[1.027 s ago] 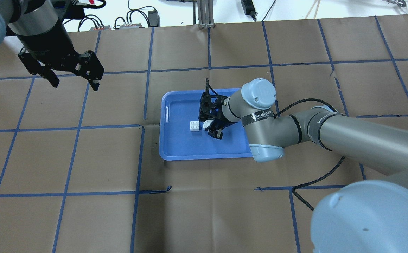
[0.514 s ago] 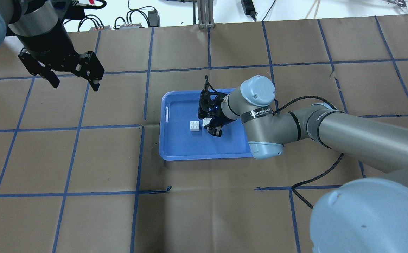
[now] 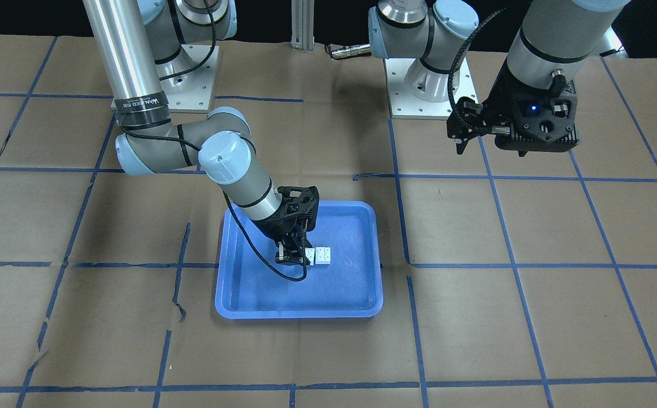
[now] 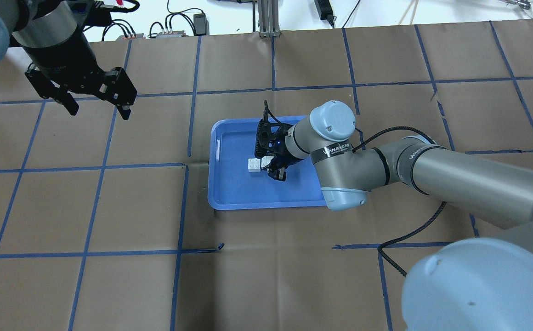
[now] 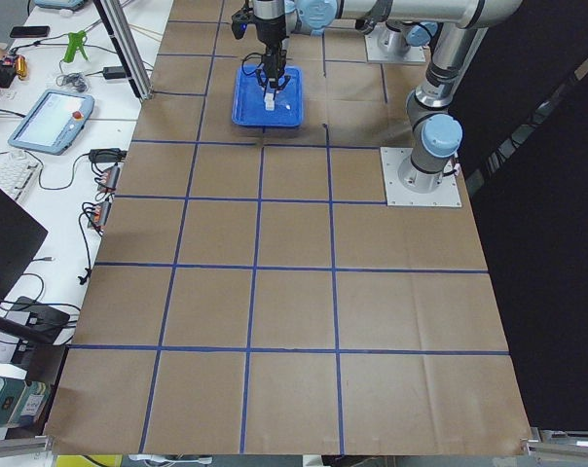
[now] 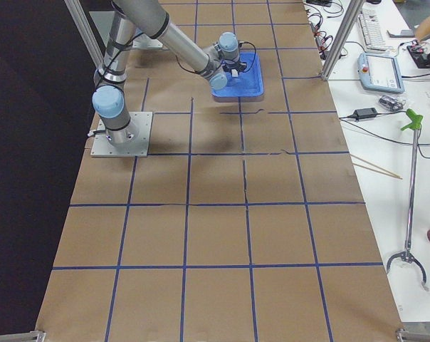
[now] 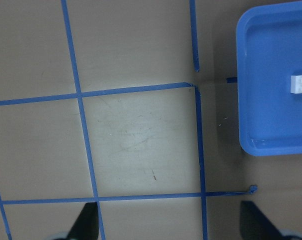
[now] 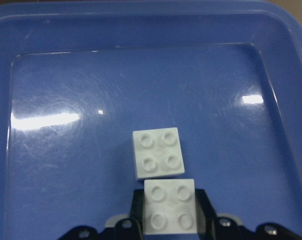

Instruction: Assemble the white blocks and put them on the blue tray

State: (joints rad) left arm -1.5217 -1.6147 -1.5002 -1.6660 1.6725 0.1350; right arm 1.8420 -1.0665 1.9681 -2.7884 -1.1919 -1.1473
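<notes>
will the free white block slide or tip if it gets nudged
Probably slides rather than tips: the free block sits flat and squat on the glossy tray. It looks like small rigid plastic, likely light, so a nudge from the held block could shift it.

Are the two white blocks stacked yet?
No: the right wrist view shows the held block in the right gripper beside the free block on the blue tray, all four studs of each showing.

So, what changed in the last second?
The right gripper, shut on one small white studded plastic brick, moved toward the robot's left, close beside the other white brick lying in the large blue plastic tray. That brick, the tray and the open left gripper stayed put.
</notes>
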